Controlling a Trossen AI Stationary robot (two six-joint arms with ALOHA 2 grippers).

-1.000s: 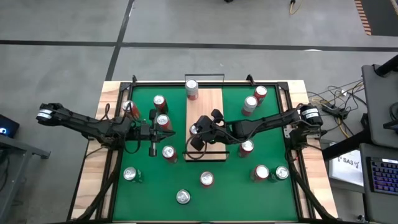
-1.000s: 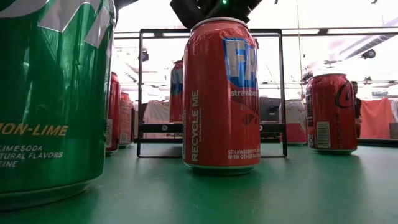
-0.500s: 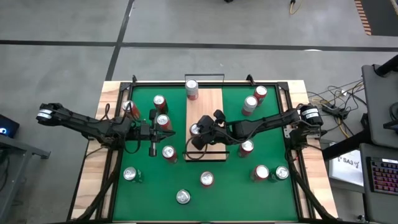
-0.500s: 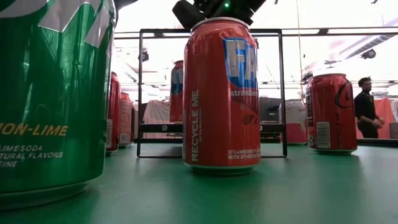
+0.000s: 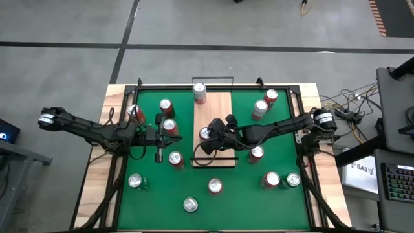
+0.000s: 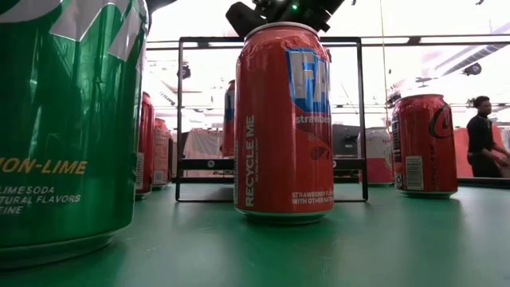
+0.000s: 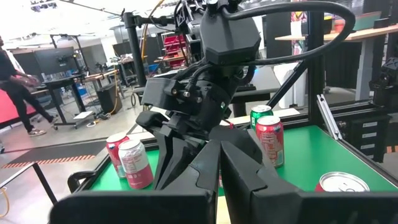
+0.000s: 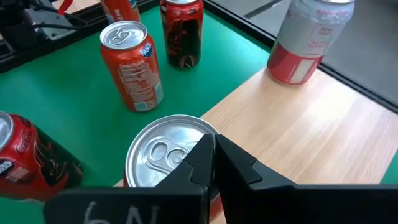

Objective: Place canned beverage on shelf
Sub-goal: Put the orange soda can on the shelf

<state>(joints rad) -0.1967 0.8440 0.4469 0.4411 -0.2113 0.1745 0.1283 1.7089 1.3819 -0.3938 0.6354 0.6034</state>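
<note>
The shelf (image 5: 218, 110) is a pale wood board lying across the middle of the green mat (image 5: 284, 149). A white-and-red can (image 5: 199, 92) stands at its far end and shows again in the right wrist view (image 8: 311, 37). A silver-topped red can (image 5: 205, 133) stands upright by the shelf's left edge. My right gripper (image 5: 208, 140) hovers shut, tilted down, with its fingertips (image 8: 208, 152) over that can's top (image 8: 165, 155). My left gripper (image 5: 162, 137) waits shut and level over the mat to the left, its fingers (image 7: 217, 168) pointing at the right arm. My right gripper's shut fingertips show in front of the near rim (image 8: 196, 140) of the can's top, slanting down from the table's right side. Whether they touch the can I cannot tell. The can stands upright on the shelf.
Several more cans stand about the mat, among them a red can (image 5: 175, 158) and a red can (image 5: 215, 186), plus a big green can (image 6: 72, 119) near the low camera. The shelf's black rail (image 6: 180, 119) stands upright. A person (image 6: 482, 143) walks far behind.
My right gripper has rolled about its own line and tipped a little further down over the can, staying in place and shut. The can has shifted a little to the right, and the left arm has kept still.
</note>
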